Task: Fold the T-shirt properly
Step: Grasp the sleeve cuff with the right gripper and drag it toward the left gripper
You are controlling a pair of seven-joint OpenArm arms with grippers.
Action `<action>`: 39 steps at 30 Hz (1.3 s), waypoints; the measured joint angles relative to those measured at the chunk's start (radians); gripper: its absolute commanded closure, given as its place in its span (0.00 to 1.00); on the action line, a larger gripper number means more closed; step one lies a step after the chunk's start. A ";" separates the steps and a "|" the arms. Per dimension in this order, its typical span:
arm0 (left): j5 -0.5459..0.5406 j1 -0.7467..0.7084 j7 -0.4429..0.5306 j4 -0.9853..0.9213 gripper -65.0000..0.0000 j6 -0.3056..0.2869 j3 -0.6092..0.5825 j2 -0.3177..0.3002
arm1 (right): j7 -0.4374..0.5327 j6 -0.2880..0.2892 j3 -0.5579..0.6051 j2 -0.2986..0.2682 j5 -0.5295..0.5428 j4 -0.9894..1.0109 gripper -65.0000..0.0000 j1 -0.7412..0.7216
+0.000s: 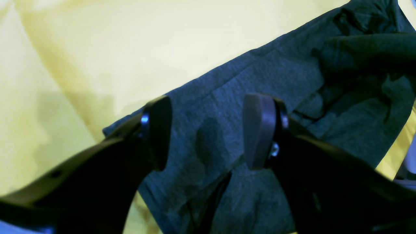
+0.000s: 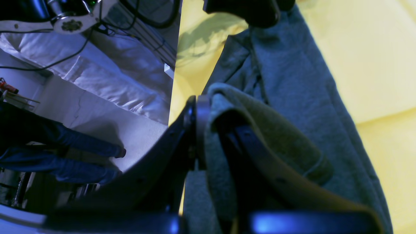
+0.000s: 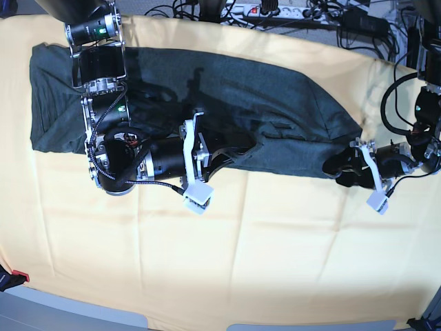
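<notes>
High over the yellow-draped surface [image 3: 275, 241], the right claw [image 2: 208, 130] reaches sideways, pinching the near hem of the T-shirt [image 3: 227, 89], which lies as a long band across the far half. The left claw [image 1: 208, 130] stands spread at the shirt's other end. Cables [image 3: 289, 14] crowd the far edge.

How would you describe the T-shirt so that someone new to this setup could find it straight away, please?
Start from the yellow cloth that covers the table. Across its far half lies the T-shirt, a long dark charcoal strip. The right gripper is shut on a fold of its near edge, and the open left gripper hovers at its other end. It is the only dark fabric there.
</notes>
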State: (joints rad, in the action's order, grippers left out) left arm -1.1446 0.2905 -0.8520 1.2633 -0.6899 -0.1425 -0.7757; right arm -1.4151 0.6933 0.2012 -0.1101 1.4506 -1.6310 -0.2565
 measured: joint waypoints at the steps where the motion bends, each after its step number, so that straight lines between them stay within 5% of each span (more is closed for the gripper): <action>1: 0.000 0.000 0.000 0.000 0.45 0.000 0.000 0.000 | 0.000 0.000 0.000 0.004 0.000 0.000 1.00 0.001; 16: 0.000 0.000 0.000 0.000 0.45 0.000 0.000 0.000 | -0.003 0.000 -0.001 0.143 -0.001 0.000 1.00 -0.023; 27: 0.000 0.000 0.000 0.000 0.45 0.000 0.000 0.000 | -0.003 0.000 -0.001 0.146 -0.002 0.000 1.00 -0.037; 29: 0.001 0.000 0.000 0.000 0.45 0.000 0.000 0.000 | -0.003 0.000 0.014 0.144 -0.002 0.000 0.88 -0.035; 33: 0.000 0.000 0.000 0.000 0.45 0.000 0.000 0.000 | -0.003 0.000 0.116 0.143 -0.003 0.000 0.38 -0.032; 39: 0.034 0.000 0.004 0.000 0.45 0.000 0.000 0.000 | -0.010 0.000 0.220 0.143 -0.072 -0.007 0.35 -0.076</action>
State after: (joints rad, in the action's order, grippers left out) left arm -1.1110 0.2905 -0.8482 1.2633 -0.6903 -0.1425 -0.7757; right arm -1.4254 0.6933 0.4210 0.0334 1.3781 -1.6379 -0.3321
